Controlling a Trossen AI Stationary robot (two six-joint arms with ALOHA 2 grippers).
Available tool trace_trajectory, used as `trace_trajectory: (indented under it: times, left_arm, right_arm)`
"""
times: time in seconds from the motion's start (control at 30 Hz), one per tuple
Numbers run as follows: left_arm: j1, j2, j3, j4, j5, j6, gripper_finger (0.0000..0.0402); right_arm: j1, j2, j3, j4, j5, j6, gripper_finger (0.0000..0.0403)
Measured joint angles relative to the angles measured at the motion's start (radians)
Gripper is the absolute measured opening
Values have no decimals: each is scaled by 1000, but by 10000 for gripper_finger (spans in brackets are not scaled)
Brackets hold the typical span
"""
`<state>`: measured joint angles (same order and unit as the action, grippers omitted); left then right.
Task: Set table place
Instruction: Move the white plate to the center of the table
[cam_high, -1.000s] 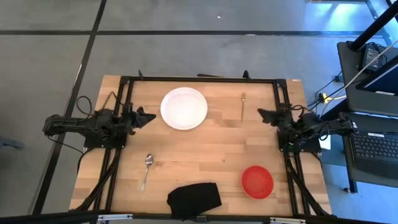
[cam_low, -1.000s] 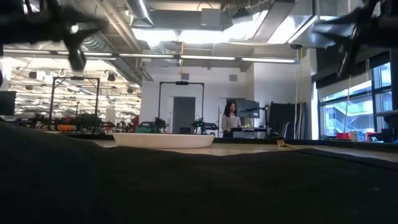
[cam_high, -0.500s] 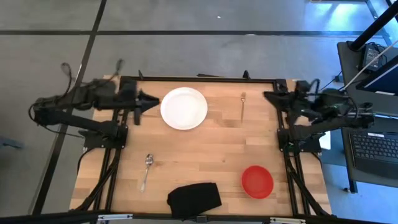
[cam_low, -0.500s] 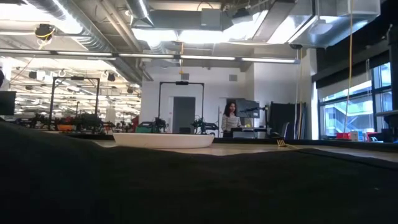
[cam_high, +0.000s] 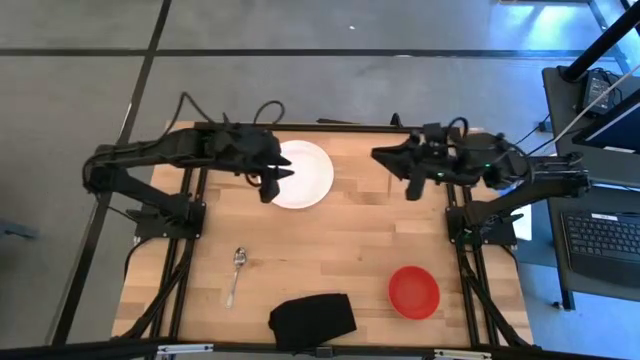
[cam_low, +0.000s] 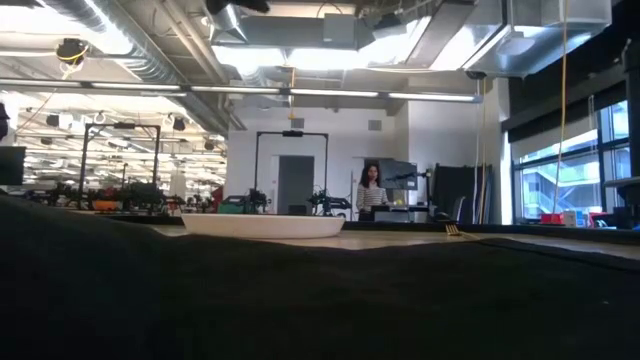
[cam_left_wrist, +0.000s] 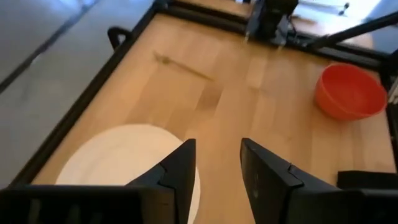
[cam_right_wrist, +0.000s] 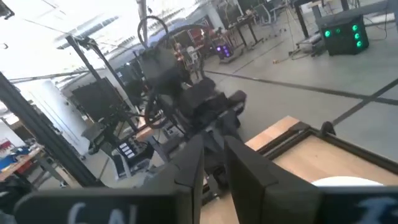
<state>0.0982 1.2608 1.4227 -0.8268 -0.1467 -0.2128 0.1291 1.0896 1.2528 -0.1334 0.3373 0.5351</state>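
Observation:
The round white plate (cam_high: 300, 173) lies flat at the far middle of the wooden table (cam_high: 330, 250). The slim fork (cam_high: 390, 178) lies to its right, the silver spoon (cam_high: 236, 272) at the near left, the red bowl (cam_high: 413, 291) at the near right. My left gripper (cam_high: 278, 180) hovers open above the plate's left edge; its wrist view shows the plate (cam_left_wrist: 118, 165) below its open fingers (cam_left_wrist: 217, 165). My right gripper (cam_high: 381, 153) hovers above the fork's far end, with a narrow gap between its fingers (cam_right_wrist: 214, 165).
A black cloth (cam_high: 313, 320) lies at the near edge and fills the low view's foreground (cam_low: 320, 300). The table's black frame (cam_high: 320, 127) runs along its edges. A person (cam_low: 370, 190) stands far off in the room. Bare wood (cam_high: 320, 240) lies mid-table.
Both arms have risen from their rest places at the table's left and right sides and swung inward toward the far middle. My left gripper now stands over the plate's left edge, my right gripper over the fork. No thing on the table has moved.

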Motion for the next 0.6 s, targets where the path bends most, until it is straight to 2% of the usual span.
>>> trace_trajectory:
  times: [0.13, 0.3, 0.5, 0.6]
  left_arm:
    - [0, 58, 0, -9, 10, -43, 111]
    - [-10, 143, 0, -67, -1, -93, 100]
    - [7, 291, 0, -99, 44, -92, 87]
    - [9, 377, 0, -71, 80, -75, 82]
  right_arm:
    - [-20, 63, 23, -13, 33, 10, 67]
    - [-30, 116, 25, -25, 24, 38, 67]
    - [-38, 199, 25, -14, -199, 108, 67]
    - [-41, 237, 25, -9, -207, 143, 67]
